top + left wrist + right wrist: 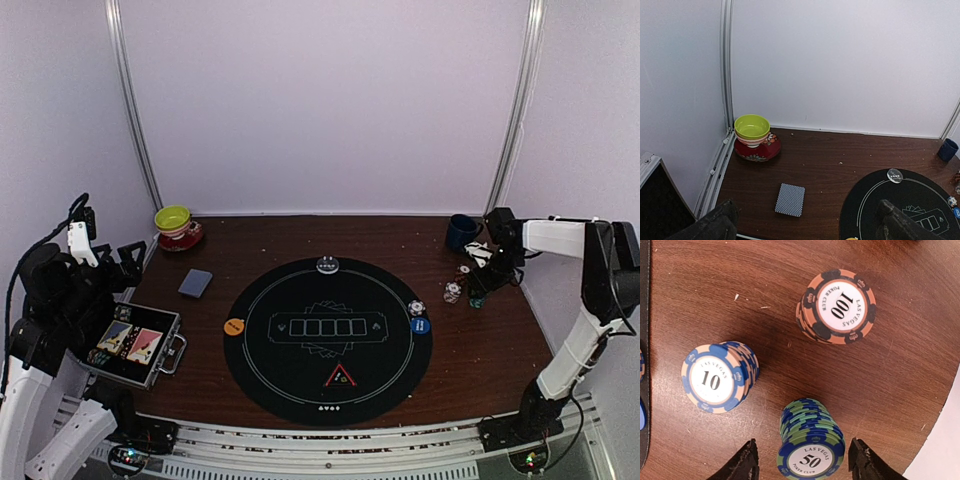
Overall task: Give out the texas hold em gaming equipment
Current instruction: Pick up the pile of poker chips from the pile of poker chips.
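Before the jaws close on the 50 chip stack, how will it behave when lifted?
The 50 stack is loose, separate chips, visibly staggered, so it may shear or spill if squeezed unevenly. Smooth rims probably slip; lower chips could drop out.

the top camera sits high behind both arms (pixel 575 340) and looks down on the whole desk (pixel 480 350). the left wrist camera looks low across it at the back wall (pixel 840 60); both views show the cards (pixel 790 199) and bowl (pixel 752 126). the right wrist camera looks straight down, very close, at three chip stacks (pixel 840 305).
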### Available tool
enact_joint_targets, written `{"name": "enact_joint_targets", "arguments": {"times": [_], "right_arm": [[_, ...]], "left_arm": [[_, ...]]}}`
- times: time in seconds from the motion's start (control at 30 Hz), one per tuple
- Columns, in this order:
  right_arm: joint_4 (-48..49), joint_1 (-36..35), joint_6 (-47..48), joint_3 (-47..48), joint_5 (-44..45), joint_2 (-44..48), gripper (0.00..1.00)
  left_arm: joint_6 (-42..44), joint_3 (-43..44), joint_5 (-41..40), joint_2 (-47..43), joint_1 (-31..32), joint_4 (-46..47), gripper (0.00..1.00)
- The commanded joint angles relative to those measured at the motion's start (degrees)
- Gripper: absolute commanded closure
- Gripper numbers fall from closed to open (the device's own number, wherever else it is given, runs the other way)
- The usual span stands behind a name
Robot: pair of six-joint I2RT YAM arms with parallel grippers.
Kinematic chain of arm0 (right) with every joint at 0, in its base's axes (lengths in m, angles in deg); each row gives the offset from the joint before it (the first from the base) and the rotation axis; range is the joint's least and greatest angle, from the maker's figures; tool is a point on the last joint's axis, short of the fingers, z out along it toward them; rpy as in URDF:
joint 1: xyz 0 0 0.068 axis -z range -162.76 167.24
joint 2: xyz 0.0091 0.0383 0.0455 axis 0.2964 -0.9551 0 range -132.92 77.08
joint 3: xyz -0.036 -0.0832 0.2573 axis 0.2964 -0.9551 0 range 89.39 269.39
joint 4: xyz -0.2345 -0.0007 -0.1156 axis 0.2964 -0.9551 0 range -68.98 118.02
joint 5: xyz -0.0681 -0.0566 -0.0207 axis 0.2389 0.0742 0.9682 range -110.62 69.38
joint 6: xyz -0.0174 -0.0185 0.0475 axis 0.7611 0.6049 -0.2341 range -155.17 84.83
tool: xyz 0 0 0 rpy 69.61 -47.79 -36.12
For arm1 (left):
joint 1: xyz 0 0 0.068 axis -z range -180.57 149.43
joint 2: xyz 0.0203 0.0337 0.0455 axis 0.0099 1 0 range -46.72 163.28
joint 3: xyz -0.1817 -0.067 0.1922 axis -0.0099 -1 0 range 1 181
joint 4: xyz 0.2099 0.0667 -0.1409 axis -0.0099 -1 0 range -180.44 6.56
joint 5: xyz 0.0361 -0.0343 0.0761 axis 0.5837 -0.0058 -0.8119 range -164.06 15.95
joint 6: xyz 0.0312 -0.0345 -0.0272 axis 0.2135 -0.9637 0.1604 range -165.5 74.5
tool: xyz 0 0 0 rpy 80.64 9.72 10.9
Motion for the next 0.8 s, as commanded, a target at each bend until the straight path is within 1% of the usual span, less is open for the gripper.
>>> {"name": "enact_joint_targets", "arguments": {"times": [0.0, 0.23, 0.77], "right_arm": [[0.16, 0.26, -0.28, -0.56, 1.60, -0.70, 0.38], [0.36, 0.31, -0.37, -0.48, 1.81, -0.74, 0.43], [0.63, 0.54, -0.32, -0.61, 2.14, -1.06, 0.45]], "left_arm": [[0.19, -0.32, 0.25, -0.64, -0.43, 3.00, 0.02], [0.18, -0.32, 0.25, -0.55, -0.46, 3.00, 0.02], [0.18, -0.32, 0.25, -0.63, -0.45, 3.01, 0.02]]}}
